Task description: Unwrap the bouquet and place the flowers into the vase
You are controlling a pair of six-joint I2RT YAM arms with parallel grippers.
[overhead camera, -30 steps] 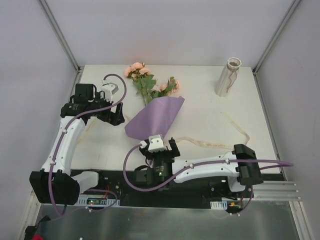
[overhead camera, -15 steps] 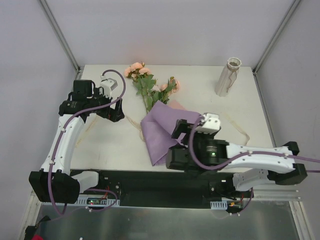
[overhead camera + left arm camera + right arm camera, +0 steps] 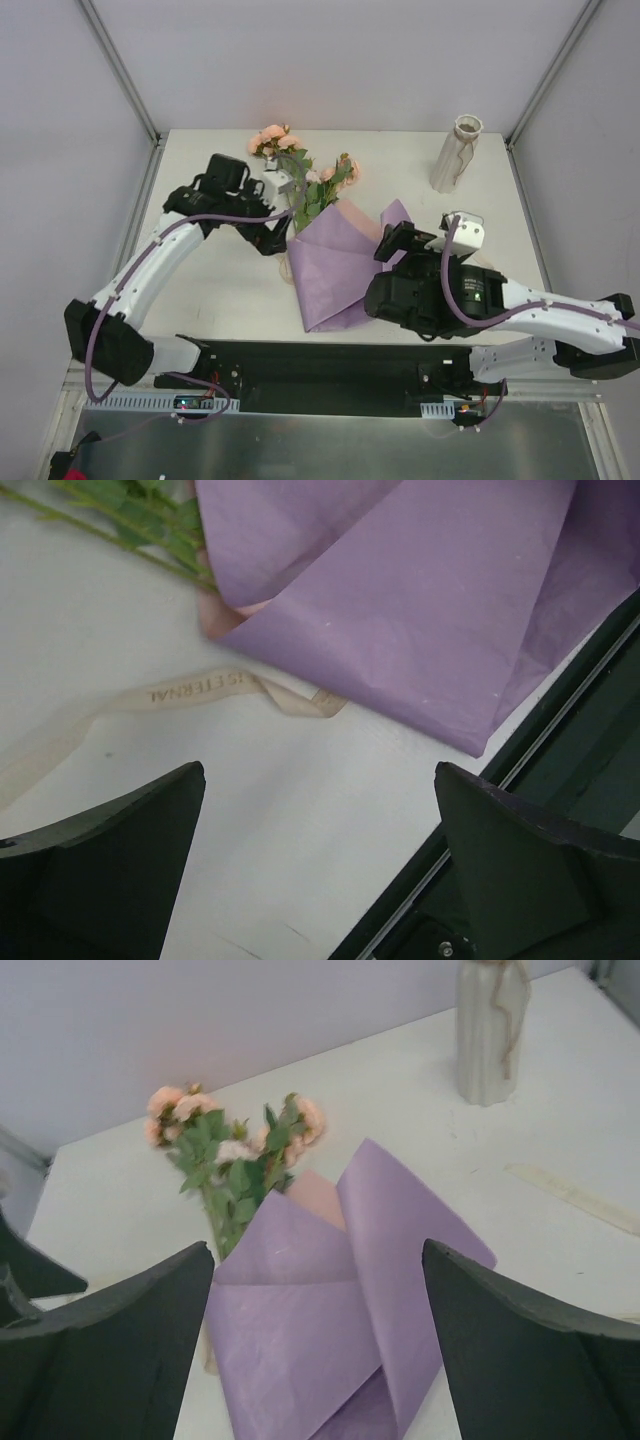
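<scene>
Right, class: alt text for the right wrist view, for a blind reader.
A folded lilac paper wrap lies on a white table, peach roses poking out behind. An off-white vase stands upright far right; the open end effector frames the view.

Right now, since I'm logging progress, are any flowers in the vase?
No, the flowers lie on the table, stems in the purple paper, apart from the vase.

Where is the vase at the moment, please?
In the top view the vase stands upright at the far right corner of the table, apart from the flowers.
</scene>
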